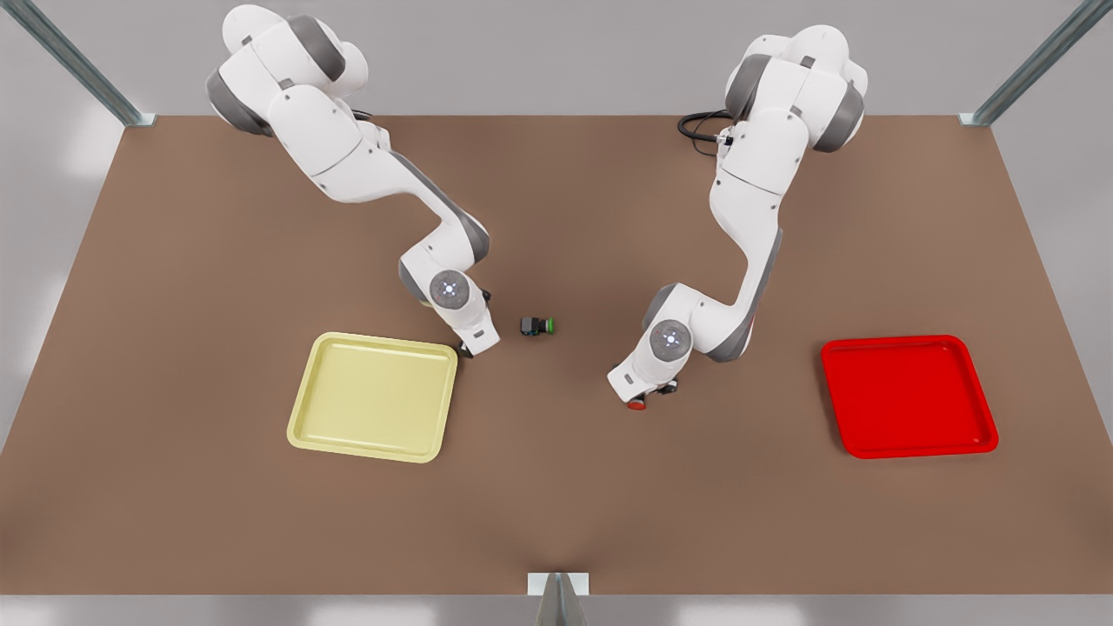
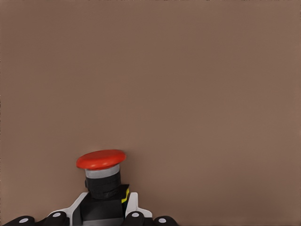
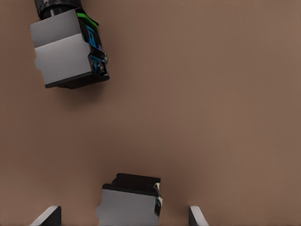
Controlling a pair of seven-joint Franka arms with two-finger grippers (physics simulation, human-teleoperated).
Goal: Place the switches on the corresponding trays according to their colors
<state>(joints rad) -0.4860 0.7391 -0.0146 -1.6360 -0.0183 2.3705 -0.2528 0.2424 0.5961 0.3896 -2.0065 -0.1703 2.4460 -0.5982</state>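
The red-capped switch [image 2: 101, 160] stands between the fingers of my left gripper [image 2: 107, 212], which press on its dark body. In the front view this gripper [image 1: 648, 398] is low over the table at centre right, with the red cap [image 1: 637, 404] peeking out. My right gripper [image 1: 467, 350] hangs open by the yellow tray's [image 1: 374, 396] far right corner. A dark-bodied switch [image 3: 131, 202] sits between its spread fingers [image 3: 47, 216] untouched, its cap hidden. The red tray [image 1: 909, 396] lies on the front view's right.
A green-capped switch [image 1: 536, 326] lies on its side between the two arms, seen close in the right wrist view [image 3: 68, 49]. The brown table [image 1: 556, 504] has metal posts at its far corners and a bracket at the front edge.
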